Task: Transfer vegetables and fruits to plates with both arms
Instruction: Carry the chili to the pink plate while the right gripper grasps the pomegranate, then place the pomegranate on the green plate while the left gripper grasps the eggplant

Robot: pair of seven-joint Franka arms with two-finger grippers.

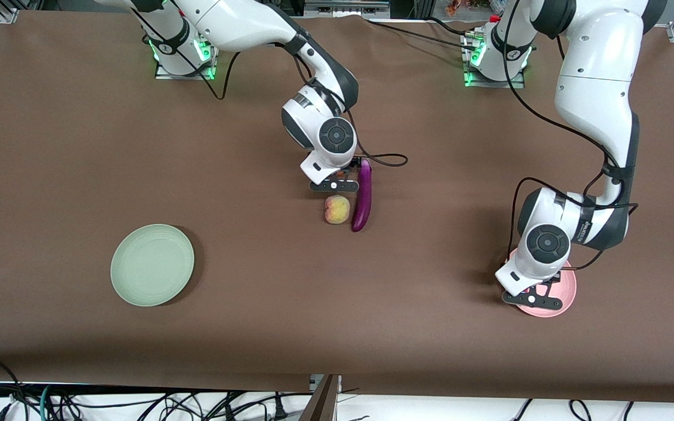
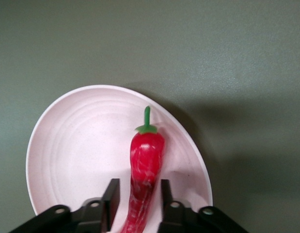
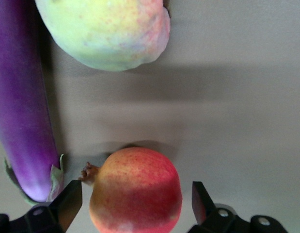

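Note:
My left gripper (image 1: 539, 292) is low over the pink plate (image 1: 566, 297). In the left wrist view its fingers (image 2: 138, 183) stand open on either side of the red chili pepper (image 2: 146, 160), which lies on the pink plate (image 2: 77, 145). My right gripper (image 1: 337, 178) is down at the table's middle. In the right wrist view it is open (image 3: 136, 189) around the red round fruit (image 3: 135, 194), with a gap on each side. The purple eggplant (image 1: 363, 196) (image 3: 19, 107) and the peach (image 1: 337, 209) (image 3: 103, 29) lie right beside it. The mint green plate (image 1: 152, 265) holds nothing.
The brown table (image 1: 56, 146) has wide bare room between the two plates. Black cables (image 1: 387, 159) trail by the right gripper. The table's front edge (image 1: 196, 386) runs along the bottom of the front view.

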